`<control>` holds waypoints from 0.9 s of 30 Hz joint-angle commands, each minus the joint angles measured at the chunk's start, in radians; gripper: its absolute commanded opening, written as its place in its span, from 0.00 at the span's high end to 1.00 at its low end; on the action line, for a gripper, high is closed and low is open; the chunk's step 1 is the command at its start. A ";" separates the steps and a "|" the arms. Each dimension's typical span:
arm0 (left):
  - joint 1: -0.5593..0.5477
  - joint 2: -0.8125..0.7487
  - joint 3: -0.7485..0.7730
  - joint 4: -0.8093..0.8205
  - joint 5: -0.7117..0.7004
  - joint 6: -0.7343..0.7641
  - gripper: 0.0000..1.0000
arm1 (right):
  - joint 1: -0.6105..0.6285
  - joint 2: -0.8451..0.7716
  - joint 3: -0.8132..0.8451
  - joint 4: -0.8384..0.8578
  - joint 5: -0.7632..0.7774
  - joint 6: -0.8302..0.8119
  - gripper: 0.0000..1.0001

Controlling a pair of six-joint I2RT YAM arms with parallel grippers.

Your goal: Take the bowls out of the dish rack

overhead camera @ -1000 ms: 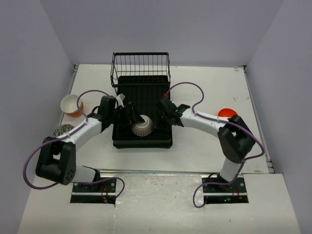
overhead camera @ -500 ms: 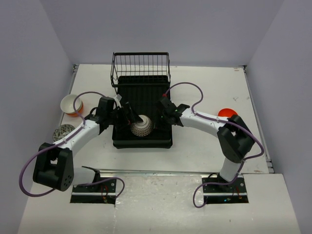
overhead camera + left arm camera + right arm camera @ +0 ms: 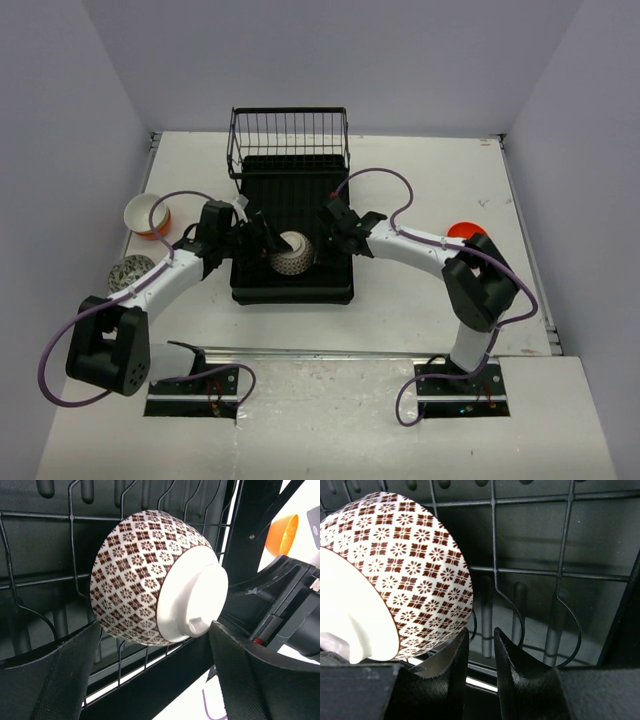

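Observation:
A white bowl with a brown flower pattern [image 3: 292,254] lies tipped on its side on the gridded floor of the black dish rack [image 3: 305,190], its white foot toward the far end. In the left wrist view the bowl [image 3: 145,575] sits just ahead of my left gripper [image 3: 155,680], whose jaws are wide open, one on each side of it, not touching. My left gripper [image 3: 268,243] is at the bowl's left. My right gripper [image 3: 334,226] is at the bowl's right; in its view [image 3: 480,665] the jaws are almost together and empty, beside the bowl [image 3: 405,570].
The rack's upright wire basket [image 3: 288,140] stands at the far end. A white and orange bowl [image 3: 148,215] and a grey patterned bowl [image 3: 128,272] sit on the table at the left. An orange bowl [image 3: 463,231] sits at the right behind the right arm.
My left gripper has barely moved in the rack, beside the patterned bowl. The bowl has shifted slightly toward the far end. My right gripper has edged left toward it.

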 commanded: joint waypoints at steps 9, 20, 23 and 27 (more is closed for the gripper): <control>-0.002 -0.062 -0.033 0.082 0.014 -0.039 0.13 | 0.001 0.010 0.051 -0.005 -0.010 -0.027 0.72; -0.004 -0.083 -0.040 0.045 -0.041 -0.042 0.10 | -0.001 -0.216 -0.098 0.050 0.154 0.007 0.75; -0.005 -0.086 -0.036 0.031 -0.055 -0.038 0.08 | 0.001 -0.234 -0.089 0.050 0.168 -0.013 0.75; -0.005 -0.093 -0.034 0.024 -0.068 -0.036 0.08 | 0.001 -0.220 -0.045 0.053 0.145 -0.039 0.75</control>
